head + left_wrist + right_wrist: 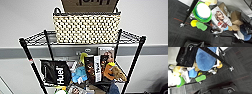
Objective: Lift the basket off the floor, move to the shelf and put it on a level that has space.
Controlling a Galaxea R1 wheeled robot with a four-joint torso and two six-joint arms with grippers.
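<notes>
The cream woven basket (86, 28) sits upright and square on the black wire shelf's (135, 58) top level (37, 38).

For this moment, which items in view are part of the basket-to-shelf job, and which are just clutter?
Part of the job:
- basket, sitting on the top level
- shelf
- floor

Just lying about:
- black Huel bag
- blue plush toy
- cardboard box inside the basket
- green lidded tub
- magazine
</notes>
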